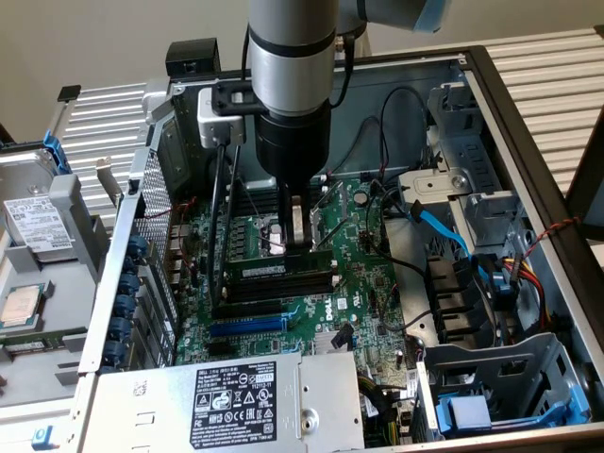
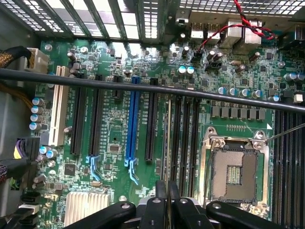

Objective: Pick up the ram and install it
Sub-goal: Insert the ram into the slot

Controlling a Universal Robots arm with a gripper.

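Note:
The ram (image 1: 269, 271) is a thin green stick with black chips and a white label, standing on edge along the long black memory slots (image 1: 283, 285) of the motherboard inside the open computer case. My gripper (image 1: 300, 243) comes straight down onto its top edge and is shut on it. In the wrist view the ram (image 2: 167, 138) appears edge-on as a thin pale strip running out from between my two dark fingers (image 2: 161, 195), beside the black slots (image 2: 186, 138). Whether its lower edge is seated in the slot is not clear.
An empty CPU socket (image 2: 233, 171) lies just beside the memory slots. A blue expansion slot (image 2: 133, 119) and black slots lie on the other side. The power supply (image 1: 236, 396), drive cage (image 1: 491, 377) and a blue cable (image 1: 444, 231) crowd the case. A black cable (image 2: 143, 86) crosses the wrist view.

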